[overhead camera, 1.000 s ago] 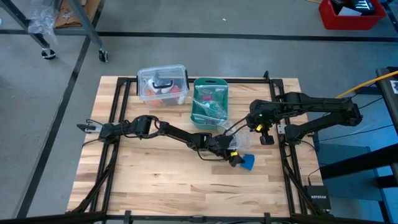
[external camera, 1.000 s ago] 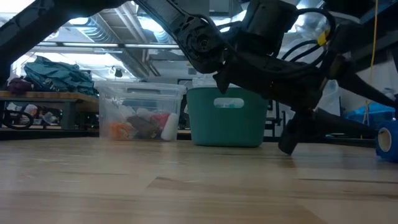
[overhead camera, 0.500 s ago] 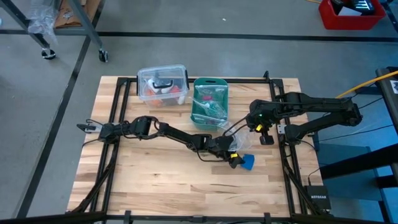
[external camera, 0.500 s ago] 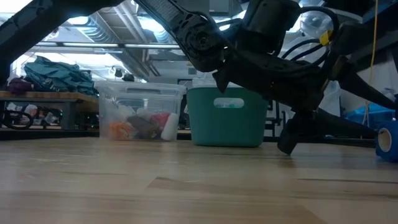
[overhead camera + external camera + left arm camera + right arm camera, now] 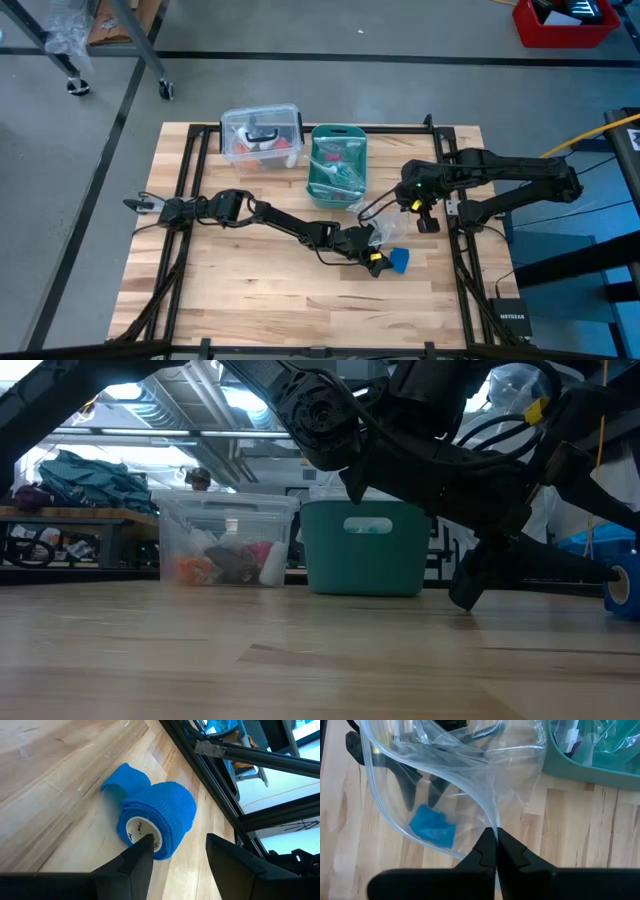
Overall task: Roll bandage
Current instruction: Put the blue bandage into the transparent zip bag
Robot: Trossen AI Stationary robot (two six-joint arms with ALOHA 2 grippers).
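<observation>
High view: the left arm reaches across the wooden table (image 5: 250, 290) to its right-hand part, with the left gripper (image 5: 382, 262) low over the surface. The bandage (image 5: 398, 262) — a small bright blue roll — lies on the table just beside the fingertips. The right arm enters from the right edge; the right gripper (image 5: 400, 212) sits near the teal-green basket (image 5: 337, 165), with clear plastic below it. A clear plastic bin (image 5: 262, 137) stands beside the basket at the table's far edge.

Low view: the dark arms fill the upper right of the scene. The bandage (image 5: 622, 589) shows at the right edge, resting on the table. The basket (image 5: 364, 550) and the bin (image 5: 222, 545) stand side by side in the background.

Left wrist view: the left gripper (image 5: 177, 847) has its fingers spread apart, gripping nothing. The bandage (image 5: 157, 819) lies on its side on the table, one finger tip at the roll's open end and the other clear of it; a loose tail of fabric sticks up from the far side.

Right wrist view: the right gripper (image 5: 494, 841) is fully closed, pinching the edge of a clear plastic bag (image 5: 455, 780). Through the bag the bandage (image 5: 432, 826) is visible on the table — with the left gripper's dark fingers just beside it.
</observation>
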